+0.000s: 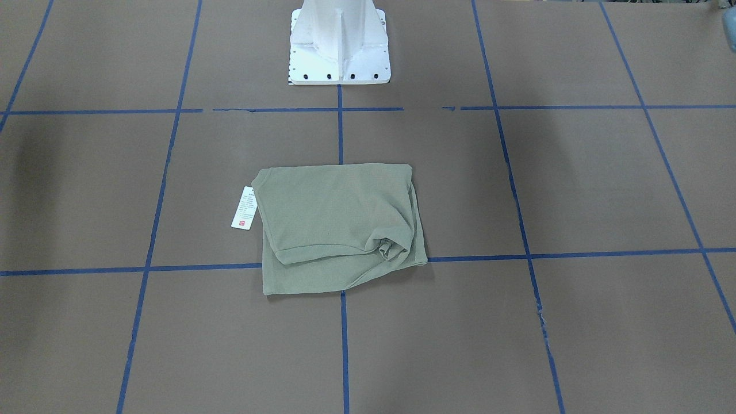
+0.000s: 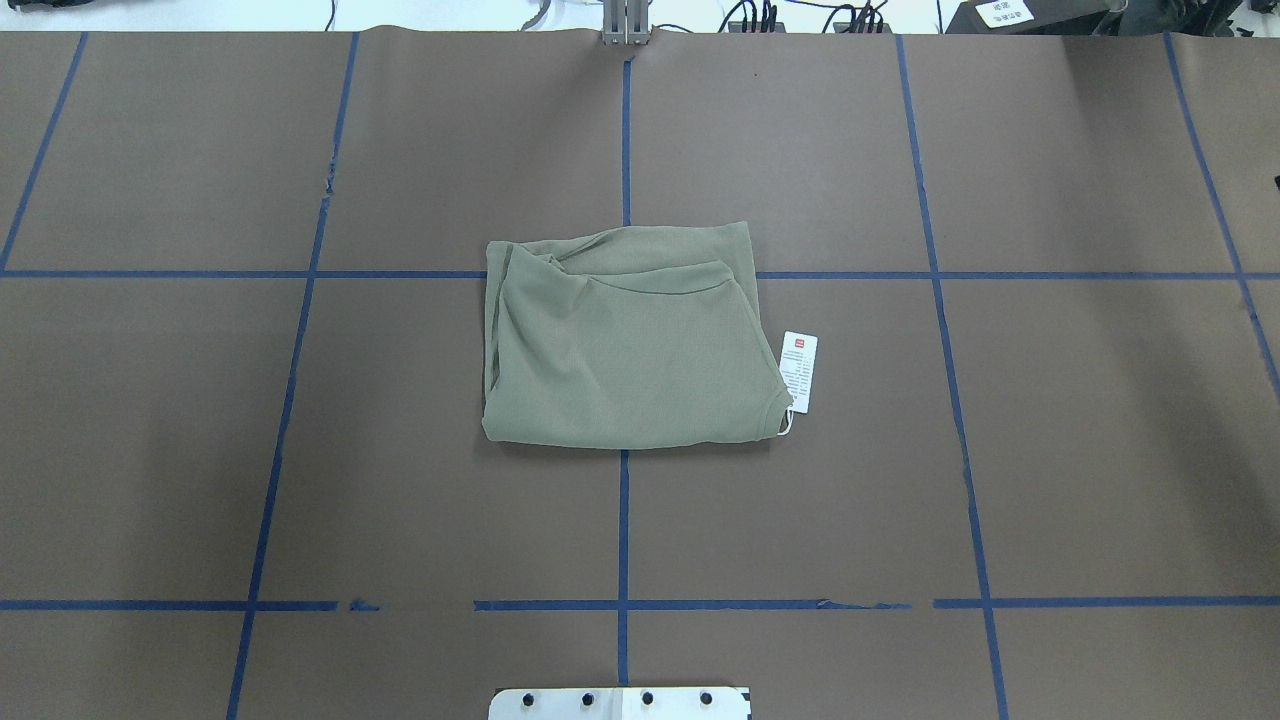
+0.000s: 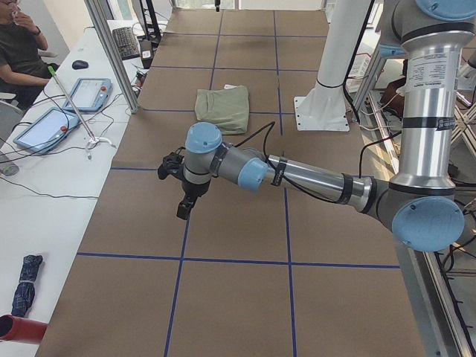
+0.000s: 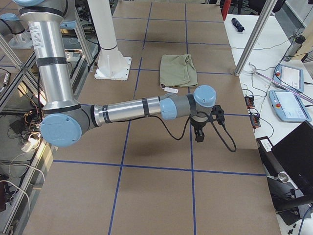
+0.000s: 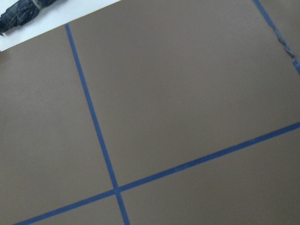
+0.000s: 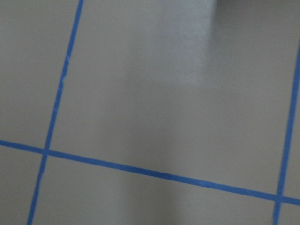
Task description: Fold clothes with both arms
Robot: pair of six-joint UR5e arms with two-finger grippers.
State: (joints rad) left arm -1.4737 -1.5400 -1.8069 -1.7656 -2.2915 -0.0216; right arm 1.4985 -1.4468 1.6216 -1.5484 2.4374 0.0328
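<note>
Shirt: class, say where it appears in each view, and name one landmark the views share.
Front-facing: shirt at centre.
Overhead: shirt at centre.
Exterior left: shirt upper middle.
Exterior right: shirt upper middle.
Left wrist: not in it.
Right wrist: not in it.
Landmark: white base, in all four exterior views.

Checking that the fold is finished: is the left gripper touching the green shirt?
Apart. In the exterior left view the left gripper hangs over bare table, well short of the shirt; overhead, nothing touches it.

Legible markings: none.
The white hang tag beside the folded shirt carries a red mark and lines of fine print, all too small to read.
</note>
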